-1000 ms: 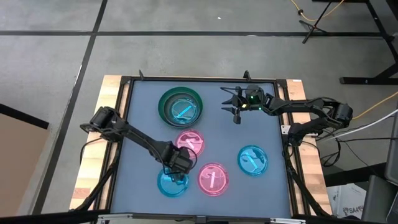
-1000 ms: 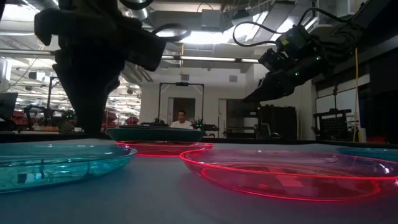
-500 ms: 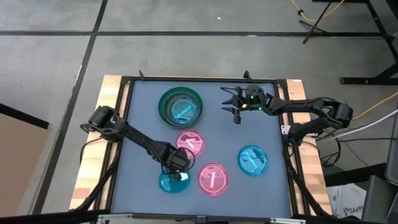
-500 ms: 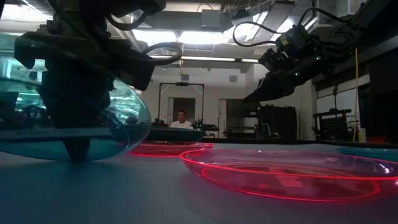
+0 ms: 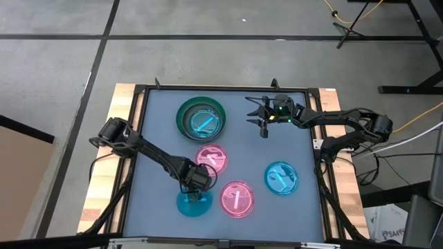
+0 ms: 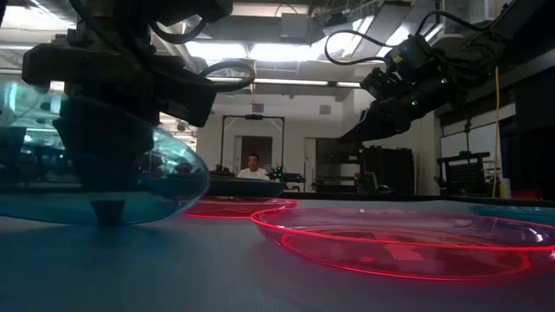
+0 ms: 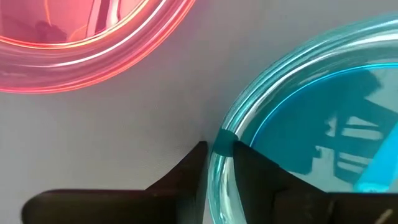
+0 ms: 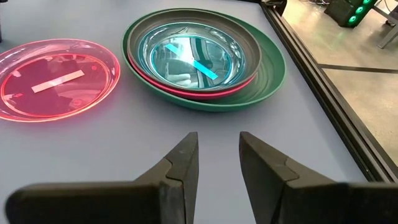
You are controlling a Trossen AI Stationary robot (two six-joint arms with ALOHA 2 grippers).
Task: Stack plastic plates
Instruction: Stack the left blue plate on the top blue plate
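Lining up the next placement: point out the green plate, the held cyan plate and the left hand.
Green plate (image 5: pixel 220 129): high view, right rim.
Cyan plate (image 7: pixel 323 118): left wrist view, inner floor.
Left hand (image 5: pixel 195 185): high view, fingertips.

The left arm is reaching diagonally from the desk's (image 5: pixel 156 124) left edge toward its near middle, elbow bent and wrist angled down. The left gripper (image 5: pixel 196 185) is hanging low over the near part of the desk, its two dark fingers (image 7: pixel 186 180) closing on a thin rim, one to each side. The right arm is stretching in from the desk's right edge along the far side, forearm about level. The right gripper (image 5: pixel 259 117) is hovering above the far part of the desk, its fingers (image 8: pixel 180 168) standing apart.
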